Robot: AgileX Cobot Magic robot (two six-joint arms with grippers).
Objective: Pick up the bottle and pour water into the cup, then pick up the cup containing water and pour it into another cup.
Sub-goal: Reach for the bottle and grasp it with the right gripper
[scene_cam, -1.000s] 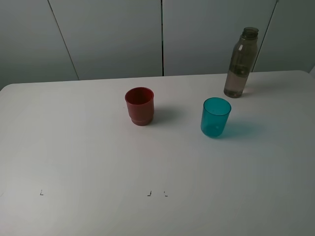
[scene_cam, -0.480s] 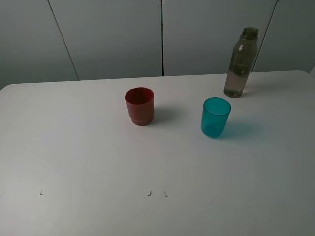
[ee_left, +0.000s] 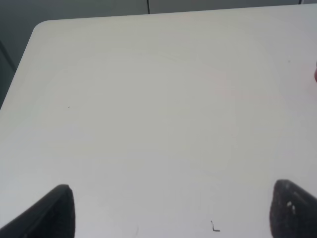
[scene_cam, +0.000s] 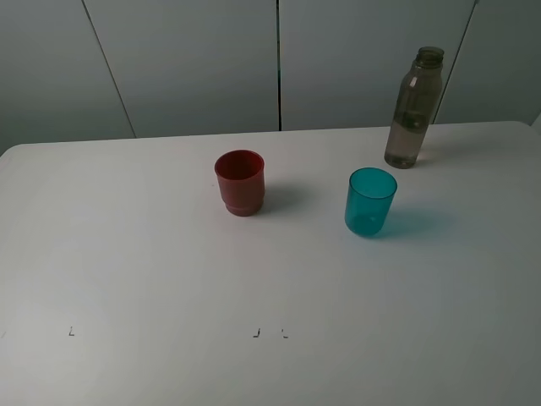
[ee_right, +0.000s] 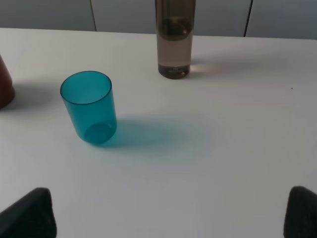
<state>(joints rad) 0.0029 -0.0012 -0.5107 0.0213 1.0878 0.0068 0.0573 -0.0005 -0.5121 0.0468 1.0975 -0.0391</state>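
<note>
The smoky grey-brown bottle [scene_cam: 412,110] stands upright at the back right of the white table [scene_cam: 127,254], with water in its lower part. The teal cup [scene_cam: 370,201] stands upright in front of it, and the dark red cup [scene_cam: 240,182] stands to the left, near the middle. Neither gripper shows in the exterior high view. My right gripper [ee_right: 166,215] is open and empty, short of the teal cup [ee_right: 90,106] and the bottle [ee_right: 175,39]. My left gripper [ee_left: 171,218] is open and empty over bare table; a sliver of the red cup [ee_left: 315,74] shows at the frame edge.
Grey wall panels [scene_cam: 194,59] rise behind the table's back edge. Small black marks [scene_cam: 256,333] lie on the table near the front. The table's rounded back left corner [ee_left: 42,27] shows in the left wrist view.
</note>
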